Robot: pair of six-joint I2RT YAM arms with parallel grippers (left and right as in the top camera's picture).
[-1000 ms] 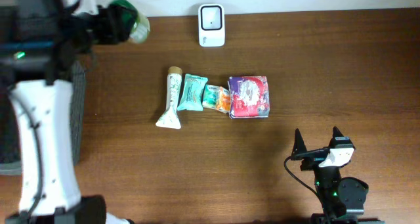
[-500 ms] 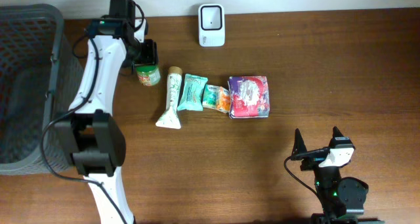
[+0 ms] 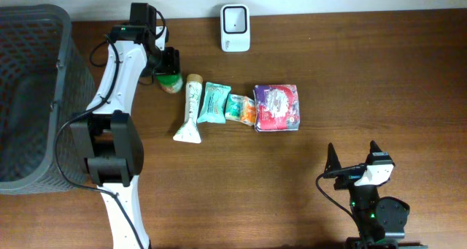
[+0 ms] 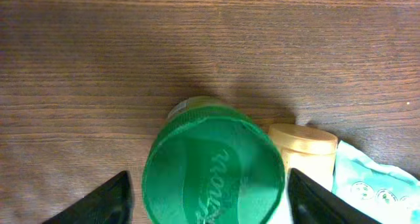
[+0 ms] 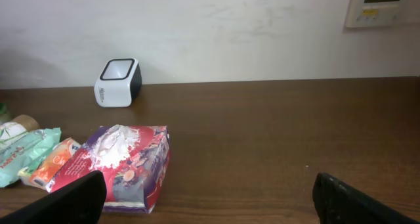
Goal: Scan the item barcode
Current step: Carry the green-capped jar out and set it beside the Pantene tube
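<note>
Here the jar (image 4: 213, 168) stands upright, lid up, between the parted left jaws.

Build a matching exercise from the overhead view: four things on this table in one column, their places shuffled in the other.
Things:
1. scanner
2. basket
3. green-lidded jar
4. purple packet

Places:
A. between the fingers of the left tool
B. at the far left edge
C. right end of the row of items
D. alone at the back edge

Pairs: 1-D, 2-B, 3-A, 4-C
</note>
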